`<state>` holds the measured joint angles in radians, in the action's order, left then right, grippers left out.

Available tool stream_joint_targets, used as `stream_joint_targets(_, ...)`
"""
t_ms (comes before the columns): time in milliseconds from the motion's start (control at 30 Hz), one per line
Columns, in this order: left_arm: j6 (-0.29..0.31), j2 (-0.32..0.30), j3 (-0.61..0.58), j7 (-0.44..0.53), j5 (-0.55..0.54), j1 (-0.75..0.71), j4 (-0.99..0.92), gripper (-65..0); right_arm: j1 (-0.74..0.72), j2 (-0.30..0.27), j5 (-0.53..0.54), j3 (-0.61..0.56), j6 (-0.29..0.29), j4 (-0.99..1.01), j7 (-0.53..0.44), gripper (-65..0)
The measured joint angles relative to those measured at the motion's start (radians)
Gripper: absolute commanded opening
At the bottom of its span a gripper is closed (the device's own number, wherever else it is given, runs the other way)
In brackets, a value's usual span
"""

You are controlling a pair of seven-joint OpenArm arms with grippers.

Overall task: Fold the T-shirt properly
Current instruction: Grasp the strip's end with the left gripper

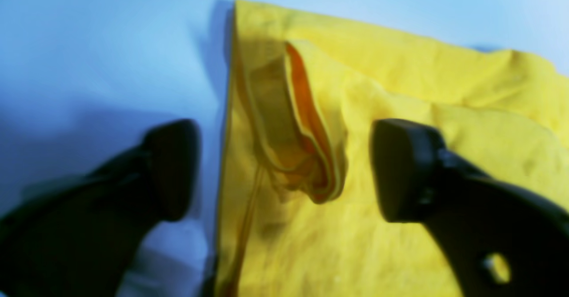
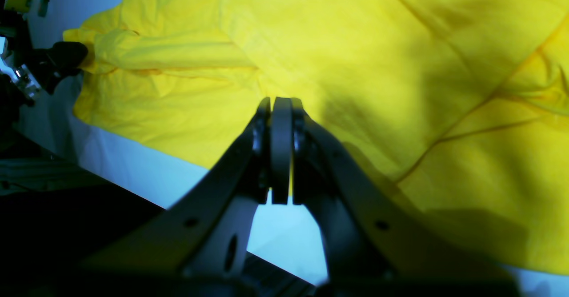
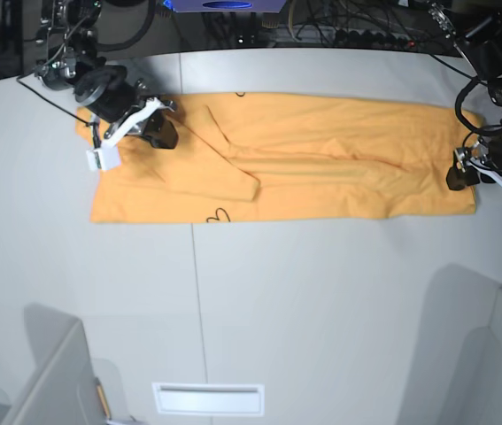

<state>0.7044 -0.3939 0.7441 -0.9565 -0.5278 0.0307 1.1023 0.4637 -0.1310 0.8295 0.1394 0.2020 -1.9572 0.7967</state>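
**T-shirt spread lengthwise on the surface, one tool at each end**

The T-shirt (image 3: 321, 168) lies flat as a long band across the far half of the white surface (image 3: 321, 301), with a sleeve folded over its middle-left part. The left tool (image 1: 284, 170) hovers at the shirt's right end, its fingers spread apart on either side of a rumpled fold at the hem, holding nothing. The right tool (image 2: 281, 106) sits over the shirt's left end with its fingers pressed fully together; no cloth shows between them. Cables (image 3: 357, 22) run along the far edge.
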Motion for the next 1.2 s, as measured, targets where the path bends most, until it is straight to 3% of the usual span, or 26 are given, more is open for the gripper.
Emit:
stream_joint_targets(267, 0.0, 0.006, -0.002, -0.008, -0.005, -0.007, -0.01, -62.5, 0.003, 0.0, 0.001, 0.0, 0.0, 0.0, 0.0, -65.0)
stream_joint_targets(300, 0.0, 0.006, -0.002, -0.01, -0.006, -0.009, -0.01, -65.0, 0.003, 0.0, 0.001, 0.0, 0.0, 0.0, 0.001, -65.0)
stream_joint_targets(633, 0.0, 0.006, 0.0, -0.04, 0.005, -0.014, 0.029, -65.0, 0.059, 0.0, 0.005, 0.007, 0.0, 0.0, -0.002, -65.0)
stream_joint_targets(667, -0.002, 0.008, 0.0, -0.055, 0.02, -0.016, 0.054, -65.0, 0.062, 0.0, 0.003, 0.008, 0.01, 0.0, -0.008, -65.0)
stream_joint_targets(767, -0.012, 0.013, -0.002, -0.076, 0.044, -0.032, 0.15, -65.0, 0.085, 0.006, 0.011, 0.038, 0.129, 0.0, -0.003, -65.0)
stream_joint_targets(900, -0.048, 0.013, -0.008, -0.072, 0.029, -0.073, 0.344, -65.0, 0.112, 0.053, 0.005, 0.151, 0.202, 0.0, 0.006, -65.0)
stream_joint_targets(1000, -0.102, 0.014, -0.015, -0.071, 0.024, -0.15, 0.49, -65.0, 0.117, 0.06, 0.003, 0.227, 0.206, 0.0, 0.006, -65.0)
stream_joint_targets(1200, -0.104, 0.069, -0.068, -0.072, 0.023, -0.276, 0.719, -65.0, 0.125, 0.062, 0.006, 0.263, 0.204, 0.0, 0.008, -65.0)
